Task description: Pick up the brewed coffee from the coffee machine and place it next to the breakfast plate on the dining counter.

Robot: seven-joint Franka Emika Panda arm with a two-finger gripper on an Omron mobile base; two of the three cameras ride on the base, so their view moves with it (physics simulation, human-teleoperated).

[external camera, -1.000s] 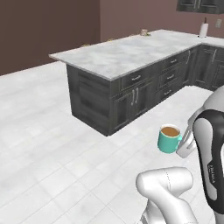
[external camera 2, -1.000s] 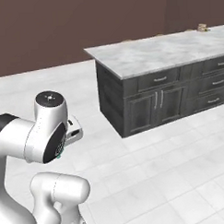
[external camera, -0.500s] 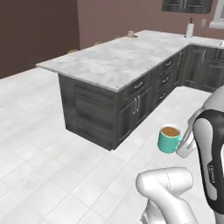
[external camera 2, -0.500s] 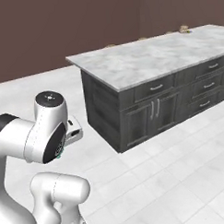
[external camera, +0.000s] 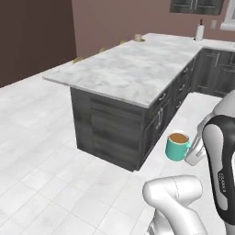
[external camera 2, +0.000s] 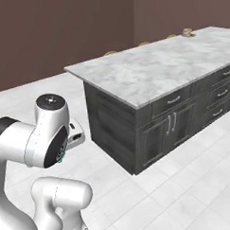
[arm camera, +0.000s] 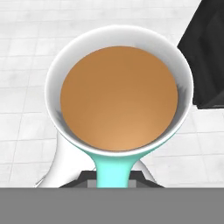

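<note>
Left base view: the brewed coffee (external camera: 177, 146) hangs upright off the floor, below and just off the near corner of the dining counter (external camera: 133, 73). The gripper (external camera: 192, 151) is clenched on its handle side. A small item sits at the counter's far end, too small to name.

Right base view: the counter (external camera 2: 167, 67) lies ahead and right of the arm.

Hand view: the mug (arm camera: 119, 98) is level, handle between the jaws.

Step, as judged: carrying. Next: reach the plate, lift above counter height, set down beside it.
</note>
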